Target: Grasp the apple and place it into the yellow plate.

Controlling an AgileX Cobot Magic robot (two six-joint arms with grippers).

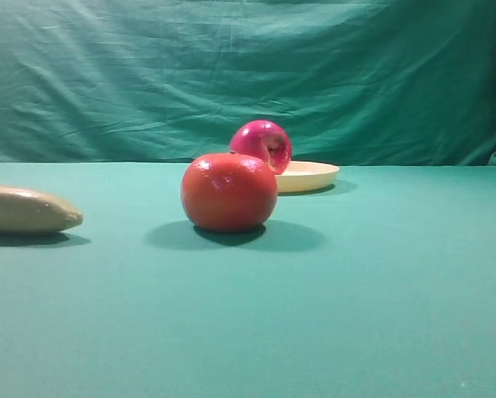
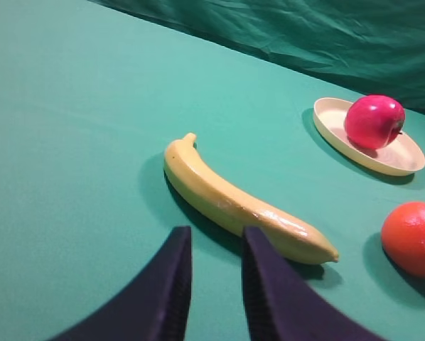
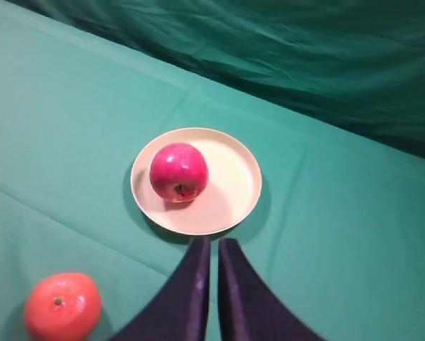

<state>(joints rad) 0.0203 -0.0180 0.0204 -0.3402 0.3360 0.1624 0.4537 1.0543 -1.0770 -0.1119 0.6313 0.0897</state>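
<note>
Both grippers hold nothing, the right gripper (image 3: 213,245) pinched together above the table and the left gripper (image 2: 214,238) a little apart, while one apple (image 3: 178,172) sits in the one yellow plate (image 3: 234,177), near one red fruit (image 3: 62,305) and one banana (image 2: 234,202).

Glossy magenta-red round apple (image 3: 178,172) in shallow pale-yellow round plate (image 3: 234,186)
Apple tipped sideways, left of plate's centre, just ahead of the right end effector (image 3: 214,250).
</note>
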